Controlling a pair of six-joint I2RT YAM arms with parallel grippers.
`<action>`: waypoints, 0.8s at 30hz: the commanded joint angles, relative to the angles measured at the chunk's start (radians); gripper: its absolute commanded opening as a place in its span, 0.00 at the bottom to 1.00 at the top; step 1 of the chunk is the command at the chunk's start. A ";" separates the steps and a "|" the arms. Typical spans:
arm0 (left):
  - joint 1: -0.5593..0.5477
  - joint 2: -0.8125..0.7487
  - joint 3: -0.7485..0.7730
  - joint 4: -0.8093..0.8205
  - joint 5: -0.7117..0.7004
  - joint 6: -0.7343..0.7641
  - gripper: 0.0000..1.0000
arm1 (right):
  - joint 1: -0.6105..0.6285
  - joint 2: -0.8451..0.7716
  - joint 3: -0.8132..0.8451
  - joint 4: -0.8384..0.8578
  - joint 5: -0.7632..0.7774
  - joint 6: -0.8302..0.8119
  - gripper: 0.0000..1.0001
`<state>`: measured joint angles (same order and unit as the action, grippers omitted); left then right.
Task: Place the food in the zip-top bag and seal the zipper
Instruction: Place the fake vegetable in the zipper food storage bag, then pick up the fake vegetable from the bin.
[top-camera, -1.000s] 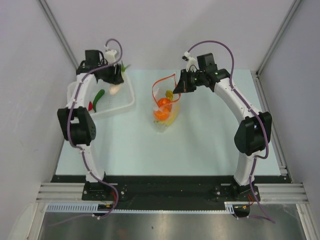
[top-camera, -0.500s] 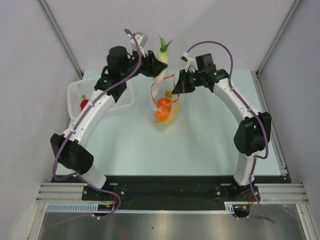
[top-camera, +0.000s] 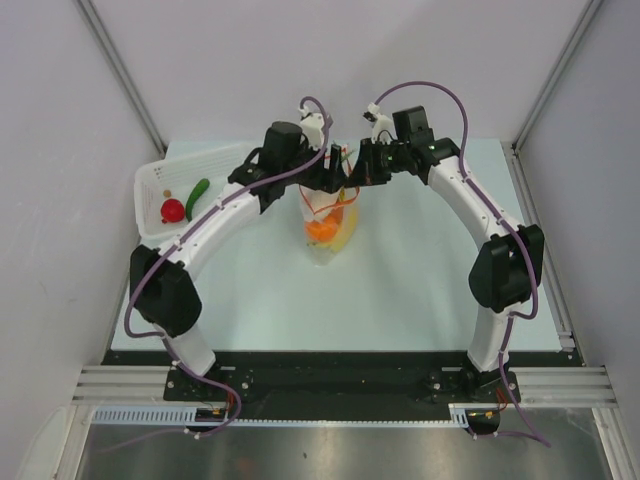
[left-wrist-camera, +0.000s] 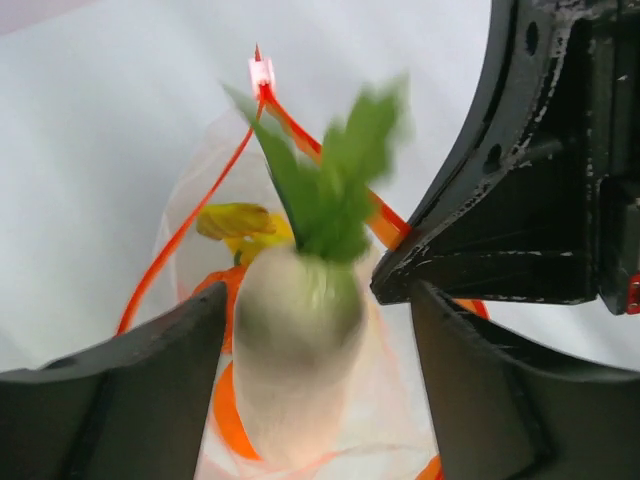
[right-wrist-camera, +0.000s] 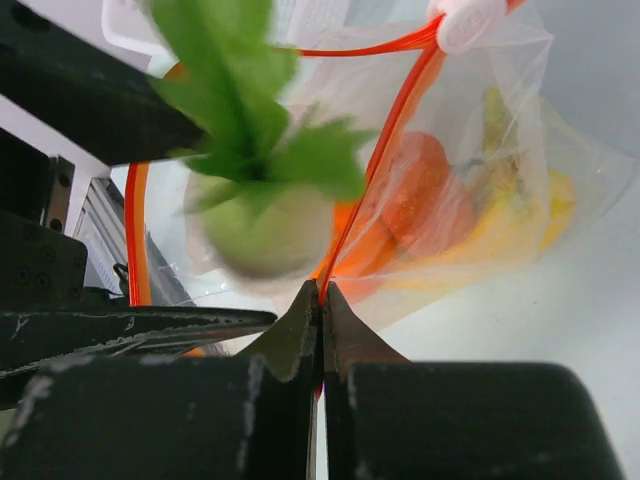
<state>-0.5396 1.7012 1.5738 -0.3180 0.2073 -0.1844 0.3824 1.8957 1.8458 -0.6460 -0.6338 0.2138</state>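
Plainly, left gripper: jaws stood apart above the bag's mouth.
Radish: blurred, leaves up, between those fingers, seemingly loose.
Right gripper: pinched tight on the zipper.
Bag: sat mid-table, mouth open, orange and banana inside.
Tray: held red fruit and green pepper.

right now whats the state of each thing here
zip-top bag, mouth open
zipper, unsealed, pinched by right tool
right tool, shut on zipper
left tool, open above the bag mouth
white radish, loose between left tool's fingers, blurred
orange, inside bag
banana, inside bag
red fruit, in white tray
green pepper, in white tray
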 joint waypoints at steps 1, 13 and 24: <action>0.003 0.038 0.216 -0.278 -0.005 0.130 0.81 | -0.002 -0.055 0.004 0.034 -0.023 0.001 0.00; 0.312 0.000 0.284 -0.386 0.054 0.332 1.00 | -0.005 -0.046 0.006 0.020 -0.029 -0.030 0.00; 0.598 0.420 0.520 -0.436 -0.186 0.654 0.94 | -0.007 -0.038 0.006 0.026 -0.038 -0.030 0.00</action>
<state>0.0116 1.9781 1.9671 -0.6968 0.1234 0.3199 0.3775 1.8954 1.8458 -0.6464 -0.6491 0.2020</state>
